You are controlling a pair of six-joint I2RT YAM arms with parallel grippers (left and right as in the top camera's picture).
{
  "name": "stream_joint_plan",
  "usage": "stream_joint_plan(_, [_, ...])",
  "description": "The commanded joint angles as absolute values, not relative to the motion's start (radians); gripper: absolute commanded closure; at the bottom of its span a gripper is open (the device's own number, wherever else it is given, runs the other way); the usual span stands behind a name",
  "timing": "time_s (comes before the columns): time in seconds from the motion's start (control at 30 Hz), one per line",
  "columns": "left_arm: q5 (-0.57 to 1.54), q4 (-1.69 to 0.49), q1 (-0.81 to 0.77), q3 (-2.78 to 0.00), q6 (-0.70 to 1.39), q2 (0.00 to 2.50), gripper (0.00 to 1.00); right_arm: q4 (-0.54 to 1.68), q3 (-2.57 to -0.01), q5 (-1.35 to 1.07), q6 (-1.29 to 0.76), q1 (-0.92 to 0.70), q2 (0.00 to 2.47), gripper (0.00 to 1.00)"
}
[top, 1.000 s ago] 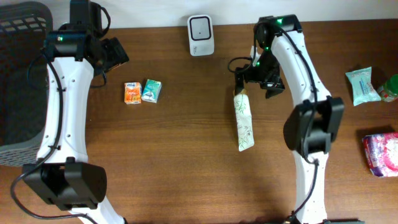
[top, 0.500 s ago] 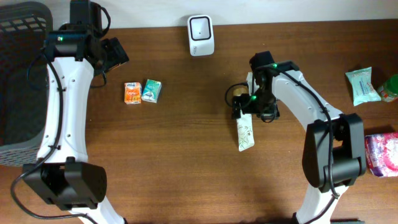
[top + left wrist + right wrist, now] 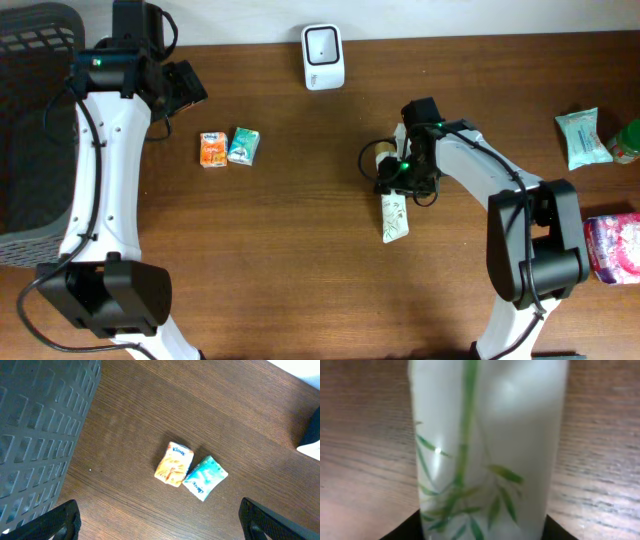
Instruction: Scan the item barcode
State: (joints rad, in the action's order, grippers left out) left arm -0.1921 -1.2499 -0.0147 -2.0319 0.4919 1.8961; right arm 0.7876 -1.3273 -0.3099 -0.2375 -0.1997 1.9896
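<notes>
**Right arm.** The right gripper [image 3: 393, 173] sits over the middle of the tube [image 3: 394, 216]. The tube is white with a green leaf print and lies flat on the table [image 3: 300, 260]. Its lower half sticks out from under the gripper toward the near table edge. In the right wrist view the tube fills the frame, with the dark fingers [image 3: 402, 529] right at its two sides. The gripper has narrowed from its wide setting of a second ago. Whether it grips the tube firmly yet cannot be told.

**Change from the earlier frames.** A second ago the right arm reached farther back, and the gripper hung beside the tube's top end with the whole tube showing. The arm has since folded down and drawn in over it. The tube itself lies where it lay.

**Left arm.** The left gripper [image 3: 160, 522] is spread wide and holds nothing. Its pose has not changed. Ahead of it on the table lie an orange tissue pack [image 3: 173, 464] and a teal tissue pack [image 3: 205, 478], touching each other. The basket [image 3: 40, 435] stands to one side of it.

**Scanner.** The scanner [image 3: 323, 56] stands at the far table edge, well apart from the right gripper and the tube.
</notes>
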Motion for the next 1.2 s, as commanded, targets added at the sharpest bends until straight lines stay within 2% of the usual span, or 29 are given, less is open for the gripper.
stream_joint_plan(0.0, [-0.199,-1.251,-0.019,-2.032,0.501,1.897,0.01,0.777,-1.317,-0.315,-0.245,-0.197,1.993,0.75])
stream_joint_plan(0.07, [-0.199,-1.251,-0.018,-2.032,0.501,1.897,0.01,0.778,-1.323,-0.315,-0.245,-0.197,1.993,0.92])
stream_joint_plan(0.1, [-0.199,-1.251,-0.019,-2.032,0.501,1.897,0.01,0.786,-1.332,-0.315,-0.245,-0.197,1.992,0.95])
stream_joint_plan(0.2, [-0.199,-1.251,-0.019,-2.032,0.501,1.897,0.01,0.903,-1.451,-0.266,-0.244,-0.197,1.992,0.96])
stream_joint_plan(0.3, [-0.199,-1.251,-0.019,-2.032,0.501,1.897,0.01,1.063,-1.603,-0.032,-0.273,-0.208,1.992,0.96])
stream_joint_plan(0.43, [-0.199,-1.251,-0.019,-2.032,0.501,1.897,0.01,1.116,-1.588,0.407,-0.432,-0.314,2.019,0.96])
stream_joint_plan(0.53, [-0.199,-1.251,-0.019,-2.032,0.501,1.897,0.01,1.113,-1.574,0.480,-0.463,-0.403,2.087,0.95])
stream_joint_plan(0.57, [-0.199,-1.251,-0.019,-2.032,0.501,1.897,0.01,1.111,-1.574,0.479,-0.464,-0.424,2.104,0.91])
stream_joint_plan(0.63, [-0.199,-1.251,-0.019,-2.032,0.501,1.897,0.01,1.103,-1.574,0.437,-0.466,-0.482,2.129,0.66])
stream_joint_plan(0.7, [-0.199,-1.251,-0.019,-2.032,0.501,1.897,0.01,1.073,-1.576,0.376,-0.466,-0.532,2.129,0.63])
stream_joint_plan(0.73, [-0.199,-1.251,-0.019,-2.032,0.501,1.897,0.01,1.073,-1.593,0.339,-0.466,-0.553,2.129,0.53])
stream_joint_plan(0.87, [-0.199,-1.251,-0.019,-2.032,0.501,1.897,0.01,1.178,-1.821,0.197,-0.465,-0.564,2.129,0.49])
stream_joint_plan(0.97, [-0.199,-1.251,-0.019,-2.032,0.501,1.897,0.01,1.341,-2.022,0.178,-0.440,-0.496,2.129,0.40])
stream_joint_plan(1.0, [-0.199,-1.251,-0.019,-2.032,0.501,1.897,0.01,1.374,-2.054,0.133,-0.380,-0.455,2.129,0.39])
stream_joint_plan(1.07, [-0.199,-1.251,-0.019,-2.032,0.501,1.897,0.01,1.420,-2.049,-0.064,-0.153,-0.345,2.133,0.30])
stream_joint_plan(1.17, [-0.199,-1.251,-0.019,-2.032,0.501,1.897,0.01,1.437,-1.975,-0.247,0.011,-0.227,2.134,0.30])
